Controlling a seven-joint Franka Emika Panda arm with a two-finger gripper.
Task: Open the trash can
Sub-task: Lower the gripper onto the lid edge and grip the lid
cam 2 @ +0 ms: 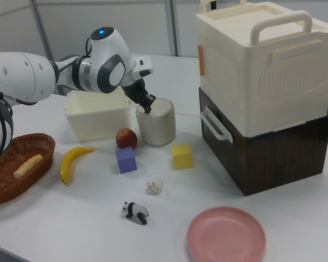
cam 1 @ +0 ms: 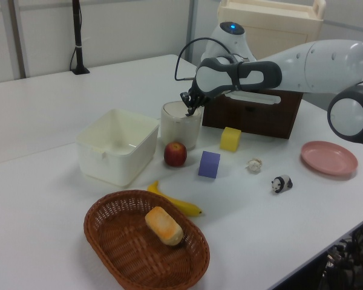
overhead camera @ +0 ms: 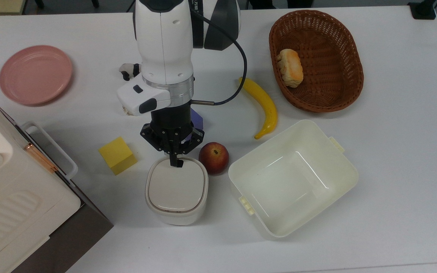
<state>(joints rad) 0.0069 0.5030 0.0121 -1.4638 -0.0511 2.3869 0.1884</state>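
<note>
The trash can is a small off-white bin with a beige lid lying flat and closed; it also shows in the left view and the right view. My gripper points down at a slant at the lid's far edge with its fingers shut together. The fingertips sit right where the small black button is and cover it. From the side, the gripper meets the lid's rim on the arm's side. Nothing is held between the fingers.
A red apple touches the bin on the top view's right, beside a big cream tub. A yellow cube, a purple cube, a banana, a bread basket, a pink plate and stacked boxes surround it.
</note>
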